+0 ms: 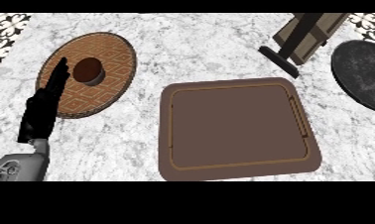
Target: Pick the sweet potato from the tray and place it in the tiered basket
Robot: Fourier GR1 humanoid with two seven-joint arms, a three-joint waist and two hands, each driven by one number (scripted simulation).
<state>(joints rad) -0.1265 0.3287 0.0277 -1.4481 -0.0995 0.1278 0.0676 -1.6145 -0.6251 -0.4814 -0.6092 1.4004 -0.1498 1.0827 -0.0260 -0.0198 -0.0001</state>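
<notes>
Observed from above the bench (pixel 205 39), marble-patterned top.

Item 1: the sweet potato (pixel 89 70), a dark reddish-brown lump, lies near the centre of the round woven tray (pixel 111 49), which sits at the left side of the bench. It rests on the tray's patterned floor, inside the rim on every side.

Item 2: the cutting board, brown with rounded corners and a groove, sits at the middle of the bench, to the right of the tray. The two are near each other but apart, with a strip of marble showing between them. The sweet potato is well apart from the cutting board.

Item 3: the left hand (pixel 42 109) stands at the tray's left rim on its grey forearm (pixel 22 166). Its fingers (pixel 58 75) are straight and together, pointing toward the far edge, and hold nothing (whether they touch the rim cannot be told). They stop just left of the sweet potato, without contact.

Item 4: a dark round plate (pixel 356 77) is cut by the right edge. A tan blocky object (pixel 307 33) with a black strip at its lower end lies at the far right; its nature cannot be told.
</notes>
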